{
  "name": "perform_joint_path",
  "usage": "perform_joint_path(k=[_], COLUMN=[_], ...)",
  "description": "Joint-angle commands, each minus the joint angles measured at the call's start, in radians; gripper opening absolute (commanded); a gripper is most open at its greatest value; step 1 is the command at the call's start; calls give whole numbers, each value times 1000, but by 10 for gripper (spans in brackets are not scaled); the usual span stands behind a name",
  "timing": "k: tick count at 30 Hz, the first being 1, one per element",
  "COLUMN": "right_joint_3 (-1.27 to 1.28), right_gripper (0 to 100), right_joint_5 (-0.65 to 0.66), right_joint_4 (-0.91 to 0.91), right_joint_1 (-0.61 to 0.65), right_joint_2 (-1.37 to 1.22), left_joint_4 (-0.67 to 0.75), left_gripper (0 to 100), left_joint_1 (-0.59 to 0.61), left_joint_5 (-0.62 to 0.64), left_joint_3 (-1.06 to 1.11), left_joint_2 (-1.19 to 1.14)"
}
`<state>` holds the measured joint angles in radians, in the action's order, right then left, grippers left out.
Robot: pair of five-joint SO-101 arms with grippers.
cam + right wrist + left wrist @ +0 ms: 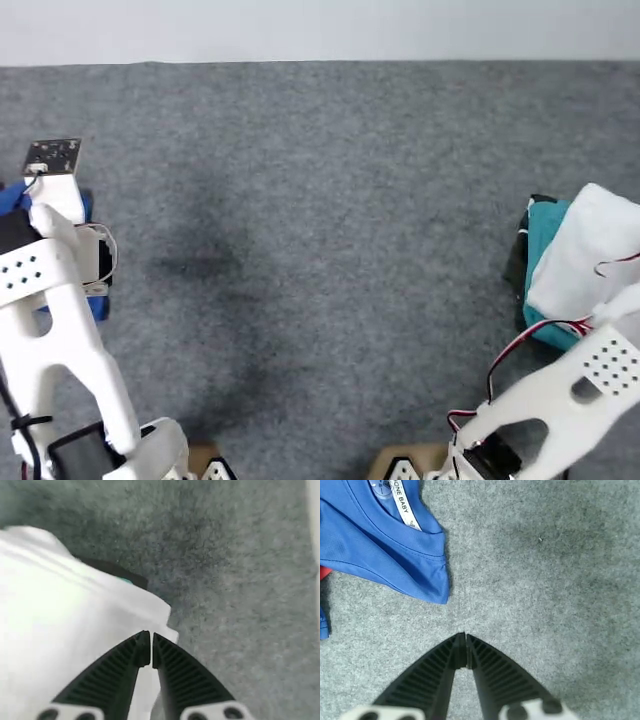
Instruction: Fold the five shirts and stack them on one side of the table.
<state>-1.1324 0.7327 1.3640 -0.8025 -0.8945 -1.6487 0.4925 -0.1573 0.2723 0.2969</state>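
Table (320, 200): grey felt-like cover. Left arm (50, 290) stands at the table's left edge, right arm (580, 380) at the right edge, well apart.

Left gripper (465, 647): jaws pressed together, nothing between them, tips over bare grey cover. Blue shirt (375, 545) lies just beside it, unfolded, collar opening and neck label showing, one hem corner nearest the tips but not touching them. Scrap of red cloth (324, 572) shows under the blue shirt's edge.

Right gripper (150, 647): jaws pressed together, holding nothing, tips over the near corner of the white shirt (60, 610); contact with the cloth cannot be judged. White shirt lies folded on top of a pile at the right edge; teal shirt (548, 225) beneath it, dark garment (524, 245) showing at the pile's inner edge
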Motion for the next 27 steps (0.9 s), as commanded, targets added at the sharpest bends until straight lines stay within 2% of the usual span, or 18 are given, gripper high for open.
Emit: perform_joint_path(k=[1,5,10,18,22,27], right_joint_3=[-173,-290,-288,-124,-138,-354], right_gripper=[9,9,9,11,10,9], right_joint_5=[2,9,11,37,75,51], right_joint_4=[205,429,430,418,394,430], right_joint_1=[59,99,33,-104,-101,-64], right_joint_2=[114,128,117,-31,-142,-99], left_joint_4=[-6,-6,-6,-6,-6,-20], left_gripper=[5,5,5,5,5,5], left_joint_1=[-6,-6,-6,-6,-6,-6], left_joint_5=[-8,-8,-8,-8,-6,-8], left_joint_3=[-8,-8,-8,-8,-8,-18], left_joint_2=[44,44,44,44,44,44])
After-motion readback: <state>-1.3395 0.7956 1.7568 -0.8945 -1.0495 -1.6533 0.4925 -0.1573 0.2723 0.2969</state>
